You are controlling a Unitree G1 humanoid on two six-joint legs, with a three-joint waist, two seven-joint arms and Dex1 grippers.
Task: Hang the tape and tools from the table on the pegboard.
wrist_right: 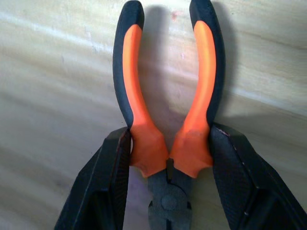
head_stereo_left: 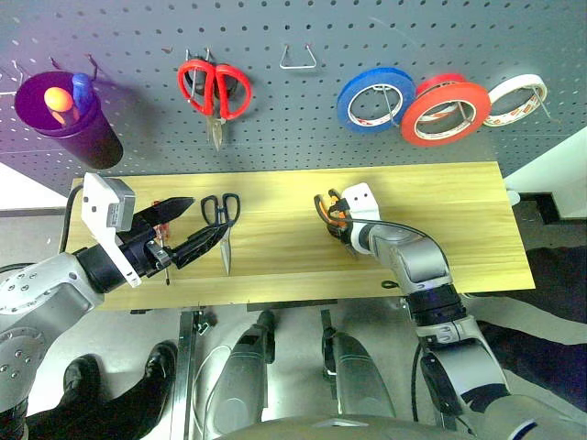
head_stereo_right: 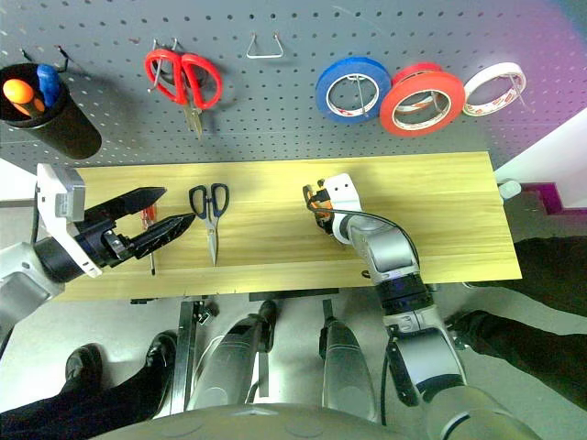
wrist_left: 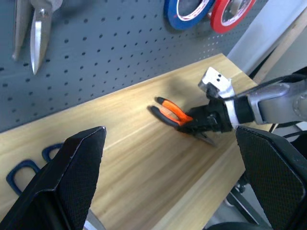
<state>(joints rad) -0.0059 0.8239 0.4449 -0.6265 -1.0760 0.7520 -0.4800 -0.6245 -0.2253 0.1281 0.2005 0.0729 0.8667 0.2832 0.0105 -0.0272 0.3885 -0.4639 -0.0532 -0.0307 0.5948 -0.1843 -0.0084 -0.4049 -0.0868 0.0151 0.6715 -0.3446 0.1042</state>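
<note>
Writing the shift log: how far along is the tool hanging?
Done: the orange-red tape hangs on the pegboard. In hand: the right gripper is shut on the pliers. Left: black-handled scissors and the screwdriver lie on the table; the left gripper is open.

screwdriver [head_stereo_left: 166, 258]: mostly hidden behind left gripper [head_stereo_left: 191, 225] | pliers [wrist_right: 165, 129]: nose cut off by frame edge

The scene is evenly and brightly lit. A purple tint is seen at the upper corners of the pegboard [head_stereo_left: 293, 119]. Soft shadows are cast on the table [head_stereo_left: 275, 229] beside the pliers [wrist_right: 168, 120]. Near fingers [wrist_left: 62, 187] are blurred.
</note>
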